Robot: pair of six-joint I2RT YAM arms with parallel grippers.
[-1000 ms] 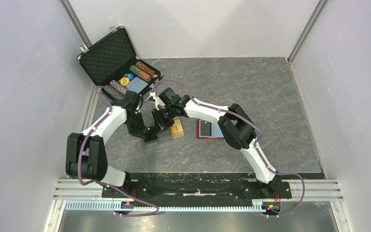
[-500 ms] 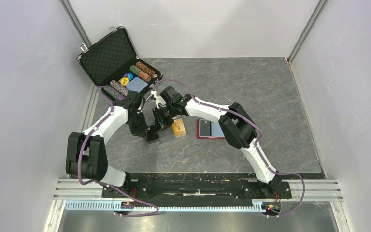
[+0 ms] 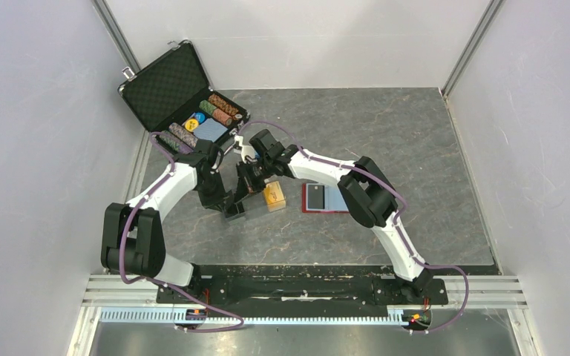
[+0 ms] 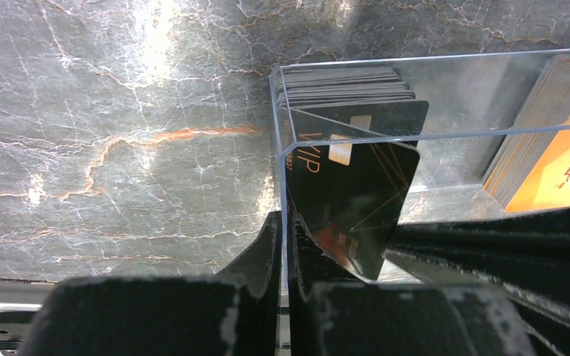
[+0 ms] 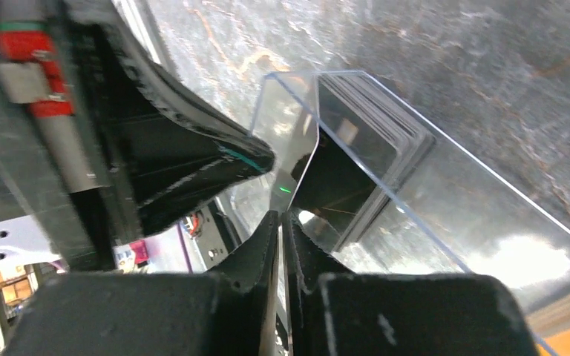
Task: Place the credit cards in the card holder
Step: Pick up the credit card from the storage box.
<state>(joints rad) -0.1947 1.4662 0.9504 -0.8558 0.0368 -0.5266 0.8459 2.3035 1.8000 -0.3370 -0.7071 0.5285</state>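
The chip case sits at the table's ten o'clock corner, its lid raised on the far side and poker chips in the tray half nearer the centre. Slightly nine o'clock of the table's middle stands a box, and the card holder lies spread flat near it at three o'clock. Inside the box, one stack of credit cards fills the three o'clock end, a second stack fills the nine o'clock end, and a single card leans tilted against the second stack. The left hand pinches the box wall at its eight o'clock end. The right hand meets the single card from twelve o'clock.
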